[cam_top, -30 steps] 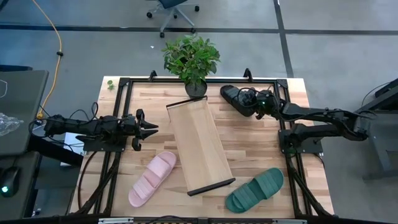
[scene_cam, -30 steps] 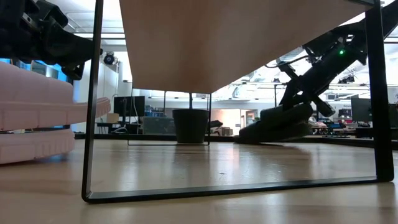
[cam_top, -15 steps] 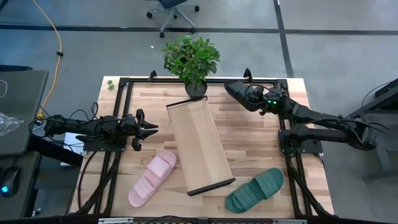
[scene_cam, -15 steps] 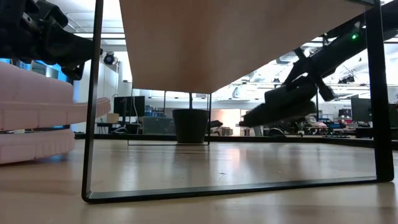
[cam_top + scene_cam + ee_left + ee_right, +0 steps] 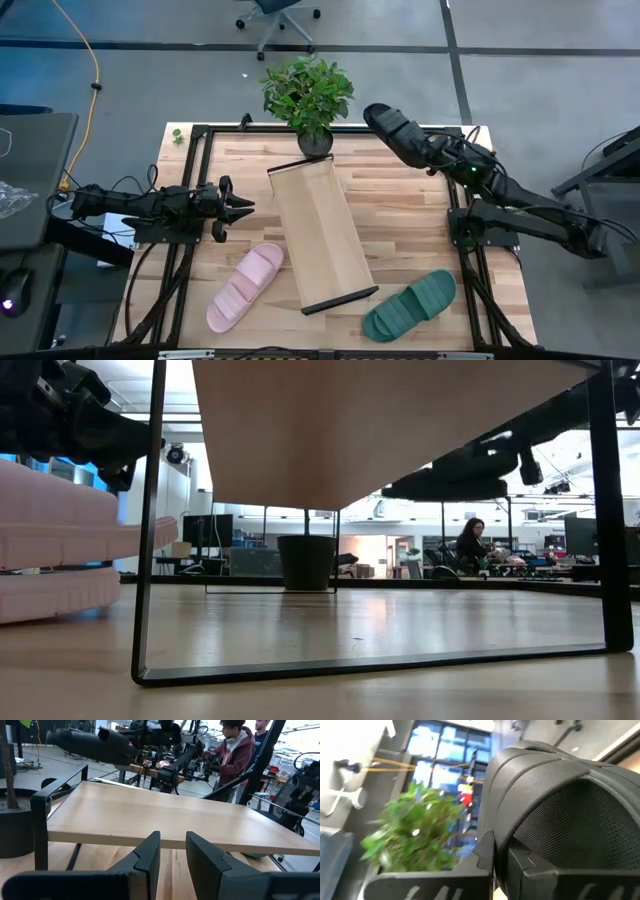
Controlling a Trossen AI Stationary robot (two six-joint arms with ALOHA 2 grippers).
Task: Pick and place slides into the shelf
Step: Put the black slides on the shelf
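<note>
Higher now, seemingly level: black slide [image 5: 396, 132] in right hand [image 5: 432, 156].

2 dark cabled arms [image 5: 130, 205]

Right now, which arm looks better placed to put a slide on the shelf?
The right. Its hand already holds the black slide lifted beside the shelf. The left hand waits empty and open on the other side.
</note>
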